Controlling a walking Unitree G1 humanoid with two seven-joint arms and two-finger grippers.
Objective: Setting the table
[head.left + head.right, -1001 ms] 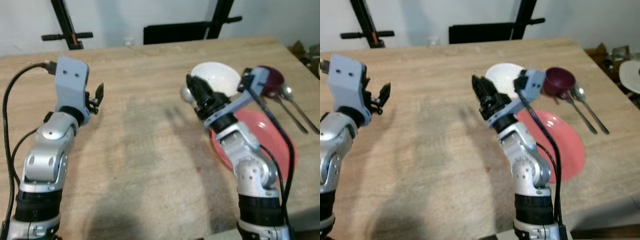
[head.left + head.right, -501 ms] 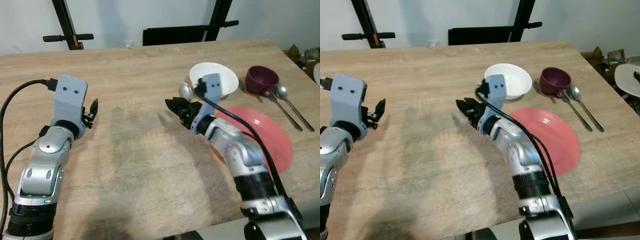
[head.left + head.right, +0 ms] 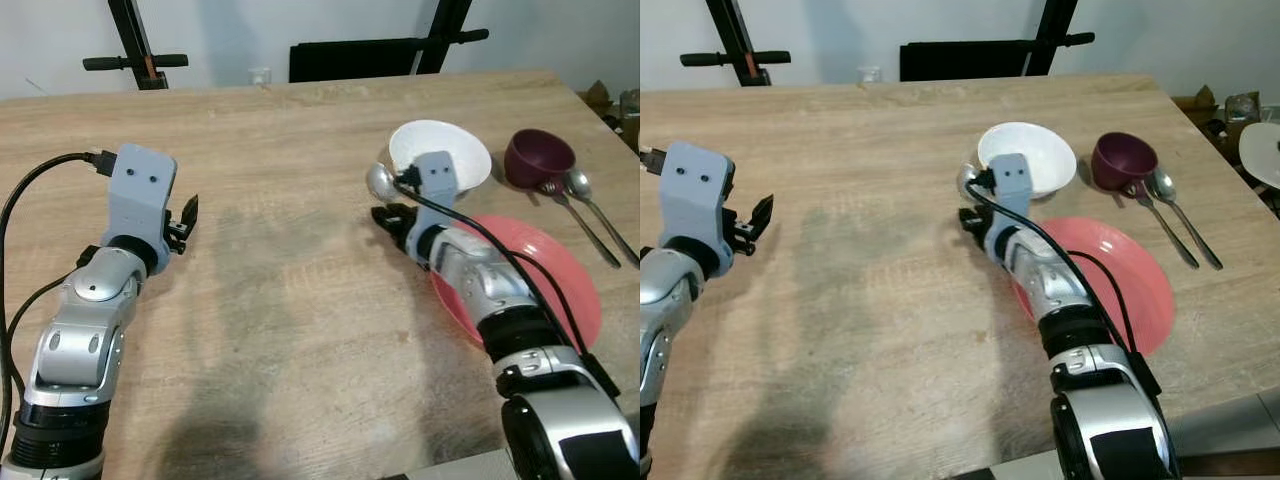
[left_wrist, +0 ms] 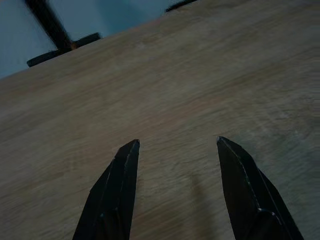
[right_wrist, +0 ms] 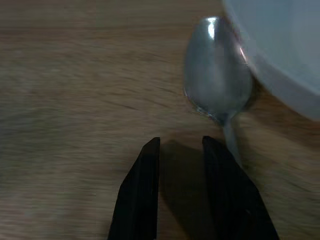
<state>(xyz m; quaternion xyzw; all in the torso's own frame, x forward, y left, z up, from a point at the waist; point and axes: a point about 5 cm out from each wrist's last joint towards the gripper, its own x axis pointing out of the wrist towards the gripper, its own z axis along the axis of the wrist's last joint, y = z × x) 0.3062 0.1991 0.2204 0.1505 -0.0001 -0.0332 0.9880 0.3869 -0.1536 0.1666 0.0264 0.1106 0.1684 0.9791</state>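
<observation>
A silver spoon (image 3: 380, 181) lies on the wooden table (image 3: 300, 300), its bowl against the near-left rim of a white bowl (image 3: 440, 155). My right gripper (image 3: 385, 214) hovers low over the table just in front of the spoon. In the right wrist view its fingertips (image 5: 152, 150) stand a narrow gap apart with nothing between them, and the spoon (image 5: 217, 75) lies just beyond. A pink plate (image 3: 560, 290) lies under my right forearm. My left gripper (image 3: 188, 215) is held open above bare wood (image 4: 175, 75) at the left.
A maroon cup (image 3: 540, 157) stands right of the white bowl, with two more spoons (image 3: 590, 215) beside it near the table's right edge. Black stand legs (image 3: 130, 60) and a dark chair back (image 3: 350, 58) rise behind the far edge.
My right gripper has drawn back to the right and dropped lower, ending just in front of the spoon by the white bowl. The left arm has lowered slightly.
</observation>
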